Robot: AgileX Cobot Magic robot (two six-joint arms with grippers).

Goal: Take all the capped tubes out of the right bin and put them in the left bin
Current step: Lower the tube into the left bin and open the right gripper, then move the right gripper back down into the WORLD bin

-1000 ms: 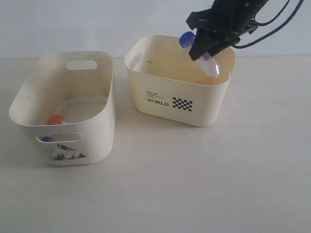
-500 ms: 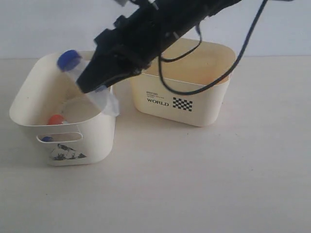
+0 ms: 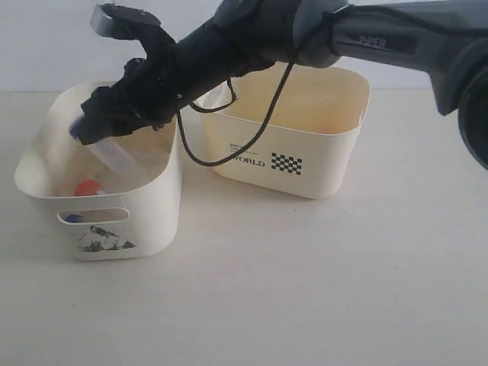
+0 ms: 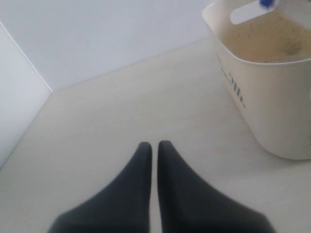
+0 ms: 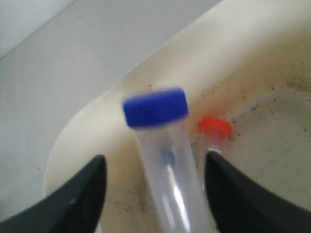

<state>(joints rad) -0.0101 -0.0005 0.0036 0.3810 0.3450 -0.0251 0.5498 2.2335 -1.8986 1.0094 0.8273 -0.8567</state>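
Note:
My right gripper (image 3: 103,130) reaches across over the left bin (image 3: 156,191), the longer cream tub with the sketch print. Its jaws stand open around a blue-capped tube (image 3: 114,155) that slants down inside the bin. In the right wrist view that tube (image 5: 163,160) has a gap to each finger of the gripper (image 5: 154,158). An orange-capped tube (image 3: 88,187) lies on the bin floor, also seen as the orange cap (image 5: 215,127). Another blue cap (image 3: 72,218) shows through the slot handle. The right bin (image 3: 305,175) printed "WORLD" stands behind. My left gripper (image 4: 154,144) is shut and holds nothing.
The right arm (image 3: 252,38) and its cable (image 3: 263,126) stretch over the near corner of the "WORLD" bin. In the left wrist view the left bin (image 4: 272,107) stands well ahead of the fingers, with bare tabletop (image 4: 121,111) between.
The right arm carried the blue-capped tube from above the right bin across to the left bin, lowered it inside, and the jaws have opened off it.

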